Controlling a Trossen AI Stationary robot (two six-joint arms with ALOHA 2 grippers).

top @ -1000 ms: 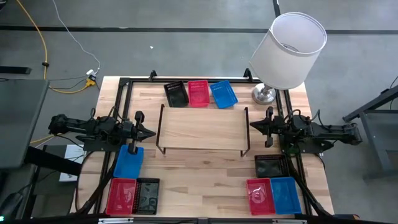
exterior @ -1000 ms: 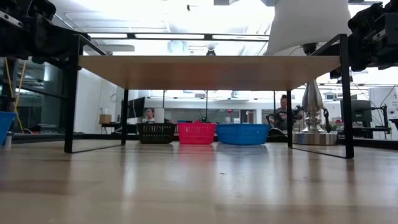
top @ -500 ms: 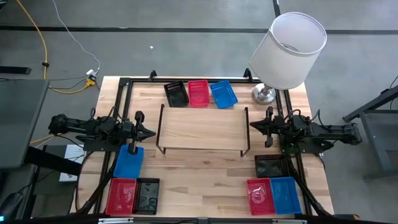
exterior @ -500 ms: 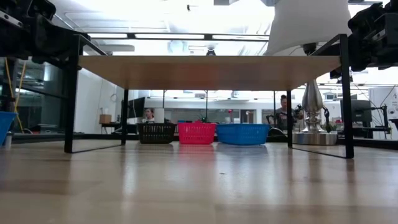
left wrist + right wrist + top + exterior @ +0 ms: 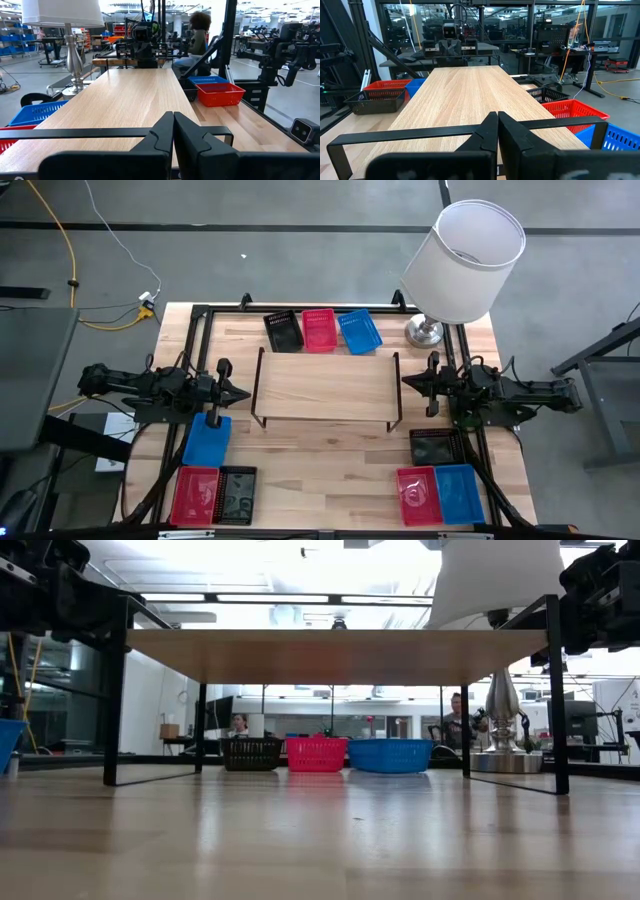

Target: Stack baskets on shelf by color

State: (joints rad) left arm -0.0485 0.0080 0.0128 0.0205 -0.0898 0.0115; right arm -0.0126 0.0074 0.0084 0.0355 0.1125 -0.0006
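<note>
The shelf (image 5: pixel 325 388) stands mid-table on thin black wire legs, its light wood top bare. Behind it, near the far edge, a black basket (image 5: pixel 283 331), a red basket (image 5: pixel 319 329) and a blue basket (image 5: pixel 360 331) rest in a row on the table. Near left lie a blue basket (image 5: pixel 207 440), a red one (image 5: pixel 194 495) and a black one (image 5: pixel 237 494). Near right lie a black basket (image 5: pixel 436 447), a red one (image 5: pixel 416 494) and a blue one (image 5: pixel 458 492). My left gripper (image 5: pixel 240 392) hovers shut at the shelf's left end, my right gripper (image 5: pixel 408 380) shut at its right end.
A table lamp with a white shade (image 5: pixel 463 260) stands on a silver base (image 5: pixel 424 332) at the far right corner, close to the right arm. A black frame rail (image 5: pixel 300 309) runs along the far edge. People sit at desks in the room beyond (image 5: pixel 455 720).
</note>
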